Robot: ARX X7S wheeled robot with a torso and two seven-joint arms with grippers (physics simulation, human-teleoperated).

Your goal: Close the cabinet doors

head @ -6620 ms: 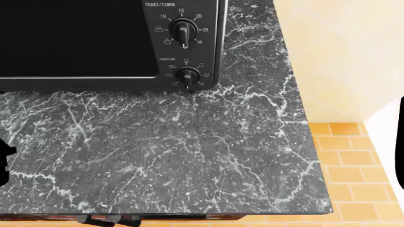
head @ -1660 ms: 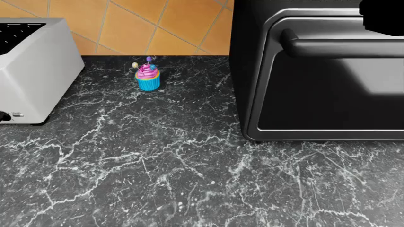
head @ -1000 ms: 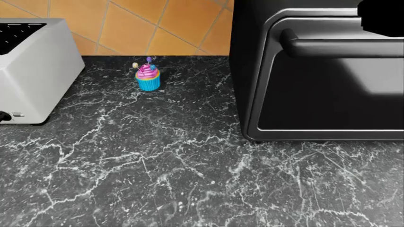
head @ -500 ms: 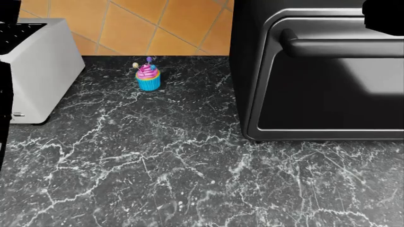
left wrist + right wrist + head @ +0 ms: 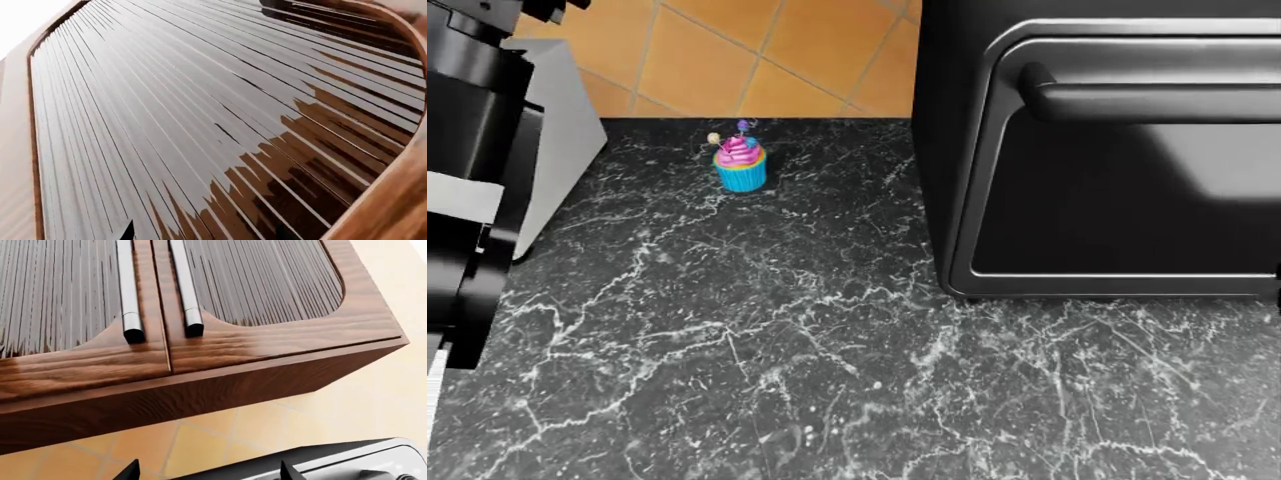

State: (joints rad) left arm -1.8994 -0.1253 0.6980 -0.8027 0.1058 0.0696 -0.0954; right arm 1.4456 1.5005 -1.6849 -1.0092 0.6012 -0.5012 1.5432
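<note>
Two cabinet doors (image 5: 167,305) met edge to edge on the wall cabinet above the toaster oven (image 5: 320,465), both lying flush with the wooden frame, and nothing inside them could be seen through the ribbed glass. Two metal bar handles (image 5: 130,295) ran side by side, one on each door, either side of the seam. From the left wrist, one ribbed glass panel (image 5: 200,115) in its wood frame filled almost the whole view, very near that claw. Only dark fingertip points showed at the edge of each wrist view, so I could not tell how either claw was set.

On the marble counter (image 5: 827,370) stood one cupcake (image 5: 741,165), left of the toaster oven (image 5: 1094,150), with the left arm (image 5: 474,170) covering a white toaster (image 5: 561,130).
</note>
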